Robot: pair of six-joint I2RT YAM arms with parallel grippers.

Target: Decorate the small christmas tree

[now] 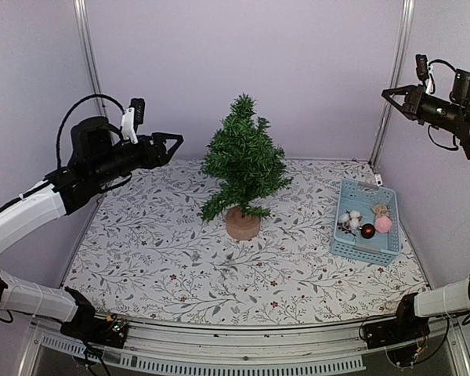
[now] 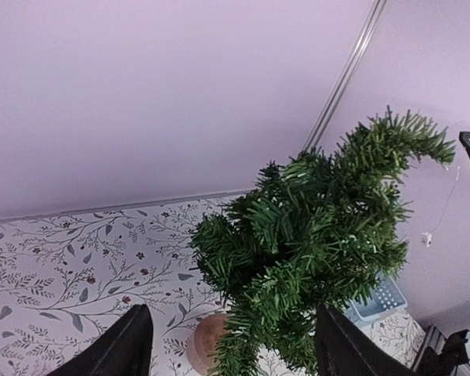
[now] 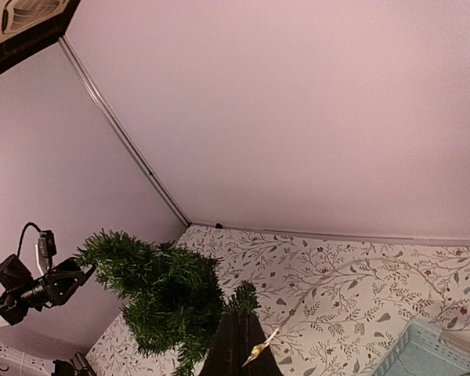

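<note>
The small christmas tree (image 1: 244, 160) stands upright at mid-table on its round tan wooden base (image 1: 243, 224). It carries no ornaments that I can see. My left gripper (image 1: 175, 143) hovers level with the tree's middle, just to its left. In the left wrist view its fingers (image 2: 130, 347) stand wide apart with the tree (image 2: 313, 235) beyond them. My right gripper (image 1: 388, 94) is high at the far right. In the right wrist view it (image 3: 247, 319) is shut on a thin string with a gold bit (image 3: 255, 356). A small white piece (image 2: 427, 238) dangles from the string.
A light blue basket (image 1: 366, 244) sits on the table at the right. It holds white balls (image 1: 348, 219), a pink ball (image 1: 384, 225), a dark ball (image 1: 367, 231) and a beige piece. Lilac walls and metal posts enclose the floral-patterned table (image 1: 157, 251).
</note>
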